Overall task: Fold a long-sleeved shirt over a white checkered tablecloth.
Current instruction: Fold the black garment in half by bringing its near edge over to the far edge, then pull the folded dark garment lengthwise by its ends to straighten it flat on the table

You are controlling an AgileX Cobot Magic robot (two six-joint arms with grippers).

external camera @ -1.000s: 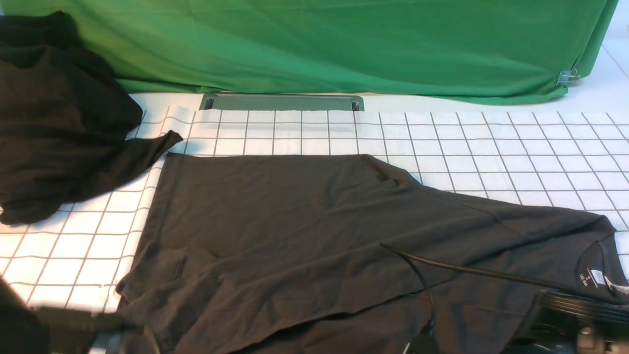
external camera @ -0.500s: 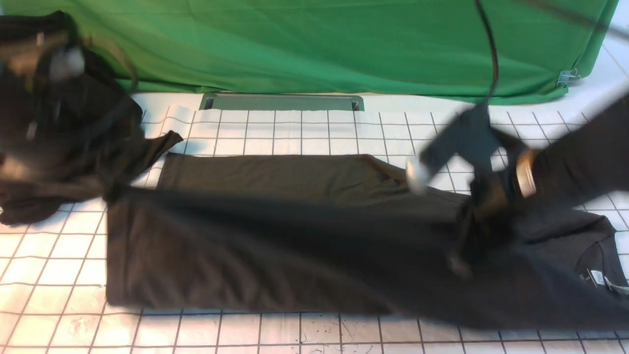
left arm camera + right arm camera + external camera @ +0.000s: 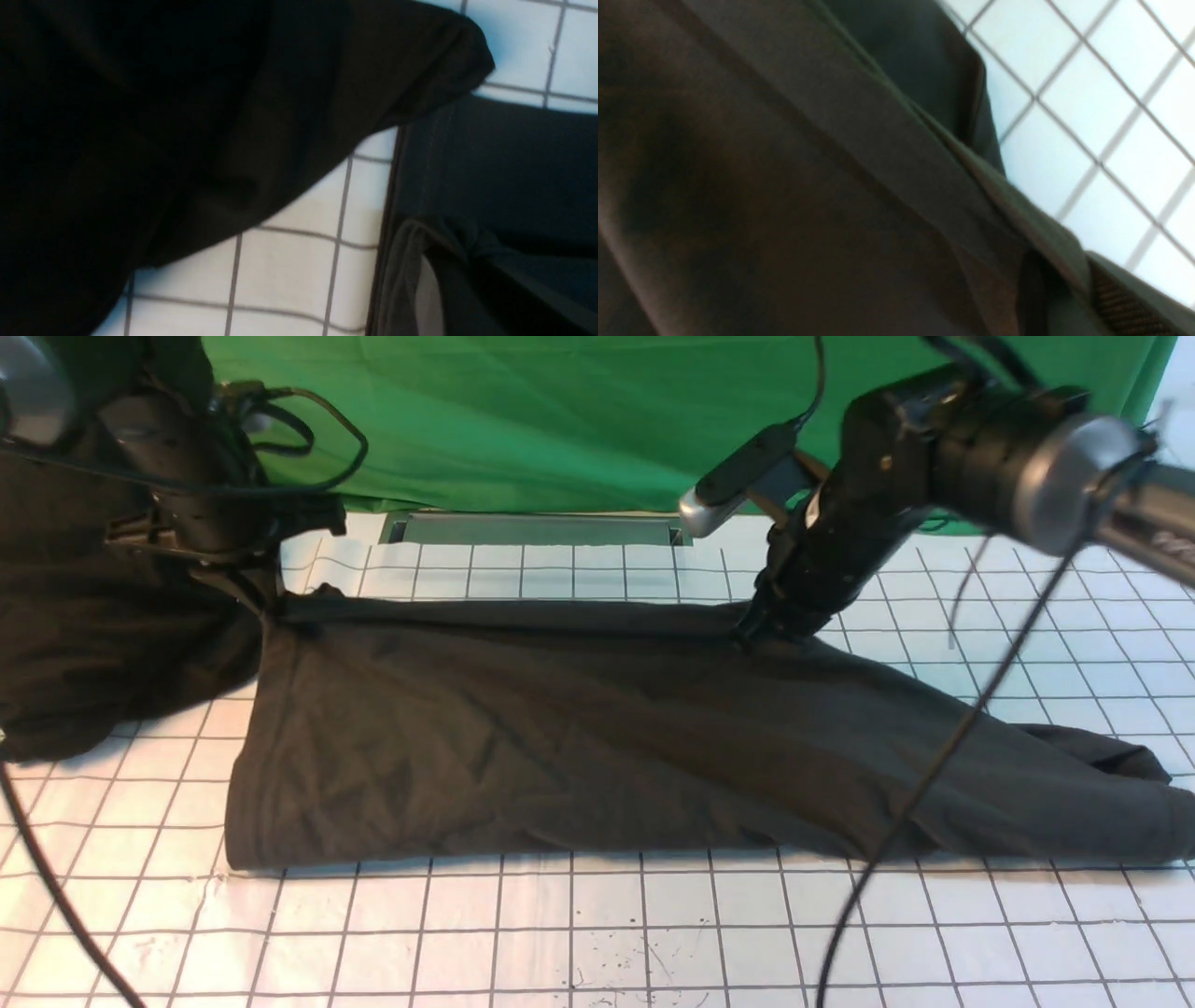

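The long-sleeved shirt (image 3: 597, 737), dark charcoal, lies doubled over lengthwise on the white checkered tablecloth (image 3: 560, 933); no print or label shows. My left gripper (image 3: 273, 605) is at the shirt's far left corner, shut on its hem. In the left wrist view the hem (image 3: 420, 233) is bunched at the gripper (image 3: 448, 242). My right gripper (image 3: 758, 627) is at the far edge right of centre, shut on the cloth. In the right wrist view a ribbed fingertip pad (image 3: 1115, 298) presses against the shirt's folded edge (image 3: 924, 154).
A blacker shapeless heap of cloth (image 3: 84, 644) lies at the far left, beside the left arm. A green cloth (image 3: 607, 420) hangs across the back, with a grey slot (image 3: 537, 530) below it. A black cable (image 3: 934, 775) dangles from the right arm over the shirt.
Both grippers swung from the near edge up and over to the far edge, taking the shirt's near side with them. The shirt now lies folded in half and its neck label is covered.
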